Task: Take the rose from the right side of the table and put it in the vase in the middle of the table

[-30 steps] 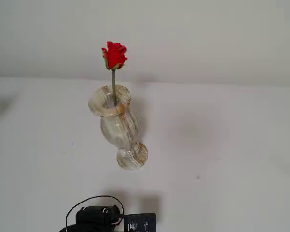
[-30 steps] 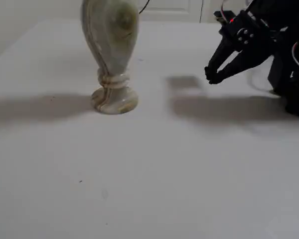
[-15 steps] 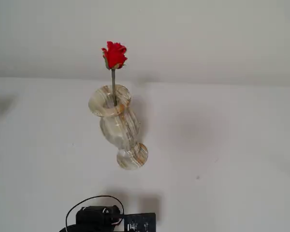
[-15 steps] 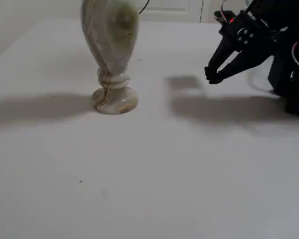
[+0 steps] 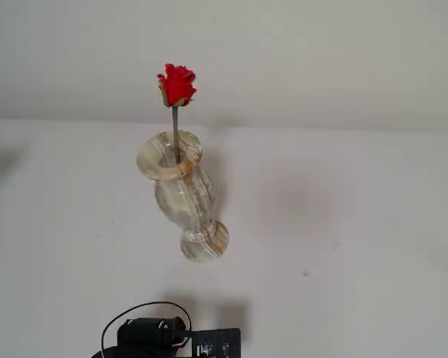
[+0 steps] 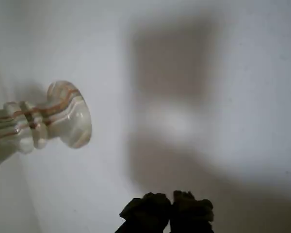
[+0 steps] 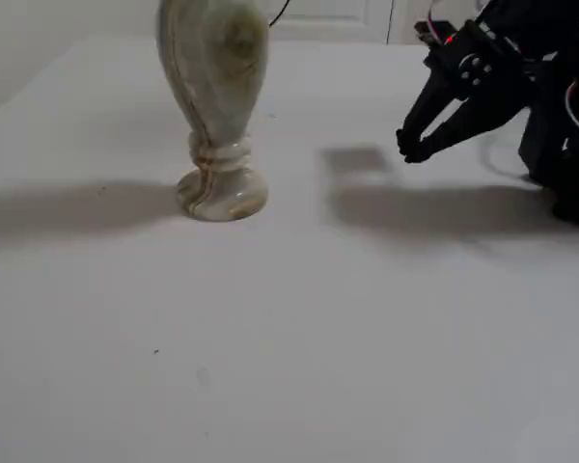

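Observation:
The red rose [image 5: 178, 84] stands upright with its stem down inside the cream streaked vase [image 5: 181, 192], seen from above in a fixed view. The vase body and foot [image 7: 216, 106] show at upper left in the low fixed view, its rim cut off by the top edge. In the wrist view only the vase foot [image 6: 68, 114] shows at left. My black gripper [image 7: 407, 147] hangs well to the right of the vase, a little above the white table [image 7: 299, 338], fingertips touching and holding nothing. In the wrist view the gripper [image 6: 170, 200] tips meet at the bottom edge.
The arm's base with a black cable and a small board [image 5: 168, 339] sits at the bottom edge of the fixed view from above. The arm's body and red wires [image 7: 565, 116] fill the right edge of the low fixed view.

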Tool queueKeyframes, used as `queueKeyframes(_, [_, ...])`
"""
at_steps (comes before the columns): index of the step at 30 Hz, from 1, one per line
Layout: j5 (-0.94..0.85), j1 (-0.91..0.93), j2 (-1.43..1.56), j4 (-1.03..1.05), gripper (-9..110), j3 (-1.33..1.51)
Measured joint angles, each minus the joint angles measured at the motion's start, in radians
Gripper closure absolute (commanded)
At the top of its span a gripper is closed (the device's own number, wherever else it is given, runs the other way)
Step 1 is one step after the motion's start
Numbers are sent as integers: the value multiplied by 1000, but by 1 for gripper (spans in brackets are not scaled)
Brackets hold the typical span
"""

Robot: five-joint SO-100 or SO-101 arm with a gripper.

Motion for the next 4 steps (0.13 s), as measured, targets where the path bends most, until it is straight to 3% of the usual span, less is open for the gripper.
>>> queueKeyframes(4, [0, 0, 0, 0, 101, 0])
